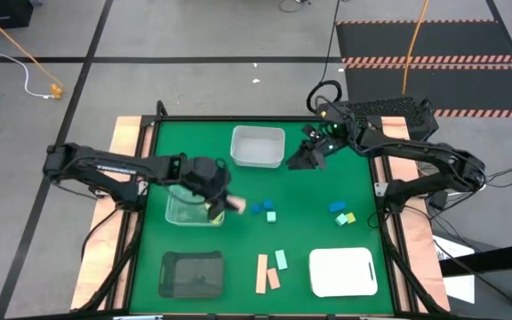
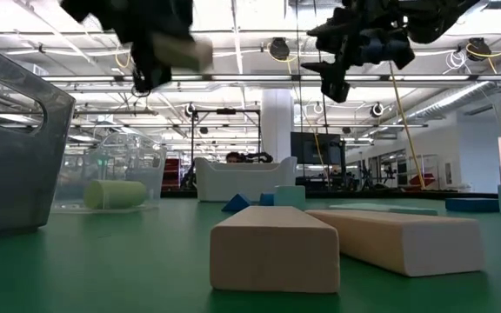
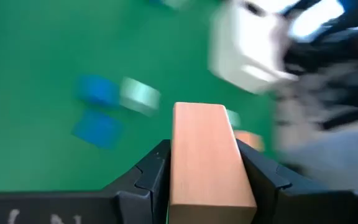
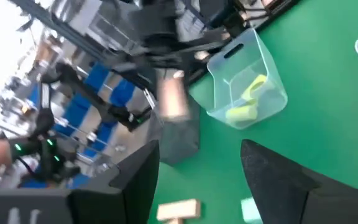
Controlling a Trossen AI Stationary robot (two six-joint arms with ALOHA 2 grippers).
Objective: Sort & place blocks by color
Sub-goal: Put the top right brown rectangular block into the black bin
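My left gripper hangs above the green table, at the right rim of the clear container, and is shut on a tan-pink block. Yellow blocks lie inside that container. Two blue blocks and a mint one lie on the table just right of it. My right gripper is raised beside the white bin at the far middle, open with nothing between its fingers. My left gripper pinches the tan-pink block by its two long sides between its two fingers. The block lies along the fingers and sticks out past their tips. The fingers slant down toward the table's right side. The block is lifted clear of the table.
Blue, yellow and mint blocks lie at the right. Two tan bars and a mint bar lie near the front edge, between a dark tray and a white tray.
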